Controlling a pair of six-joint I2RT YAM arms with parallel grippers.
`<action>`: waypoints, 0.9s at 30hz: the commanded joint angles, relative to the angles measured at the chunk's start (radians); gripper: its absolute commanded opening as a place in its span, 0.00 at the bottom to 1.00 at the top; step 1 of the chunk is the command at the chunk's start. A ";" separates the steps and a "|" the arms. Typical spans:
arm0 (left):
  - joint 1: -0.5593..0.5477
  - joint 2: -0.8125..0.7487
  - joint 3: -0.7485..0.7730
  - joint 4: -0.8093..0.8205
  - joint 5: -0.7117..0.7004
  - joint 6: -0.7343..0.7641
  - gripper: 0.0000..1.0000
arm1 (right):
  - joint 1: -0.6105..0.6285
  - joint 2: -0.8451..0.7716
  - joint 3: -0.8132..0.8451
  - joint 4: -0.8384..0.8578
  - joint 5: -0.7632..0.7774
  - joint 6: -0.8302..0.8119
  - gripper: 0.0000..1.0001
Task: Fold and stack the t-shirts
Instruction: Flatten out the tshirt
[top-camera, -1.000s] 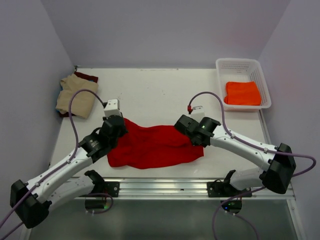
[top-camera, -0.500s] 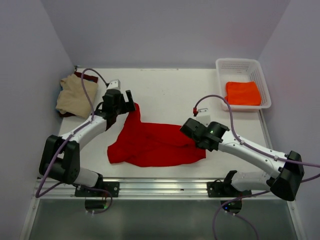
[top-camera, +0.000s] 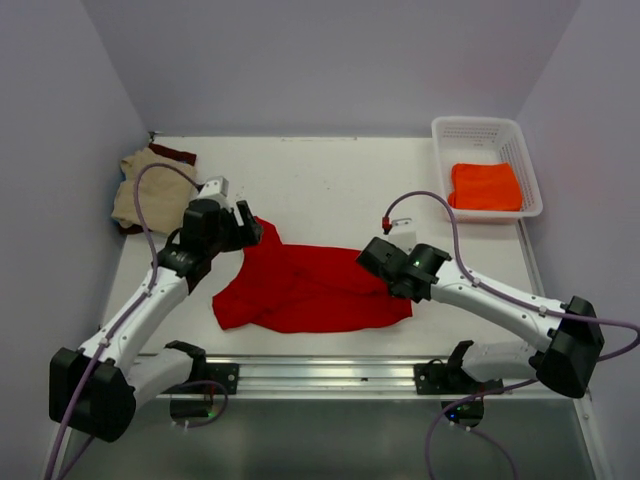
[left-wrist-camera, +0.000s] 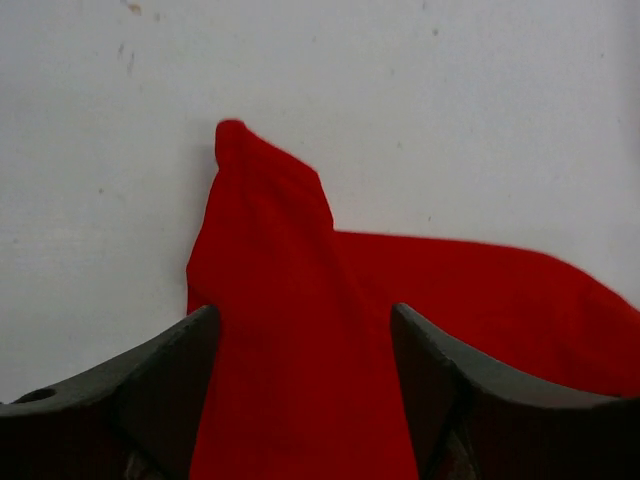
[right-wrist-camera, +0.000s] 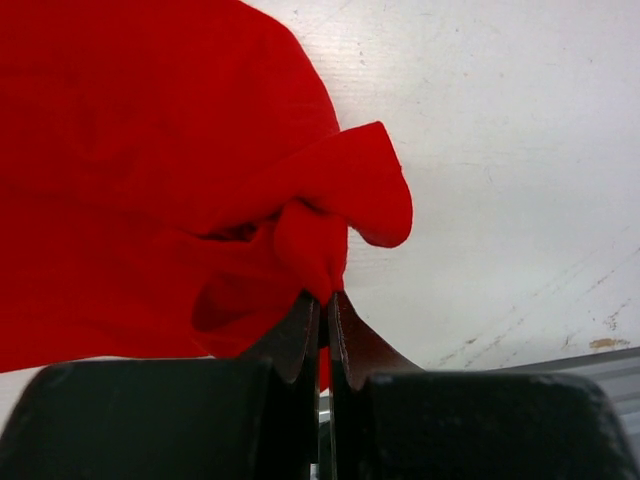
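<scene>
A bright red t-shirt (top-camera: 310, 290) lies crumpled across the table's near middle. My left gripper (top-camera: 237, 224) hovers over its back-left corner. In the left wrist view that gripper (left-wrist-camera: 305, 335) is open, and the red cloth (left-wrist-camera: 290, 300) runs between the spread fingers (left-wrist-camera: 170, 370) without being pinched. My right gripper (top-camera: 380, 264) is at the shirt's right edge. Seen from the right wrist, it (right-wrist-camera: 325, 297) is shut on a bunched fold of red cloth (right-wrist-camera: 310, 245). A tan t-shirt (top-camera: 140, 195) lies over a dark maroon one (top-camera: 176, 153) at the back left. The orange t-shirt (top-camera: 484, 186) lies folded.
A white plastic basket (top-camera: 531, 170) at the back right holds the orange t-shirt. A metal rail (top-camera: 330, 375) runs along the near table edge between the arm bases. Purple walls close in the left, back and right sides.
My left gripper carried the shirt's left corner toward the back, opened and let it go, then drew back a little. The right gripper stayed shut and barely moved.
</scene>
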 joint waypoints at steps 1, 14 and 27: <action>0.002 -0.095 -0.055 -0.149 0.096 -0.052 0.70 | 0.002 0.007 0.024 0.029 0.016 -0.003 0.00; 0.002 -0.109 -0.203 -0.380 -0.099 -0.321 0.56 | 0.002 -0.022 0.017 0.029 0.014 -0.005 0.06; 0.002 -0.001 -0.251 -0.251 -0.120 -0.338 0.50 | 0.001 -0.063 -0.020 0.026 0.034 -0.005 0.06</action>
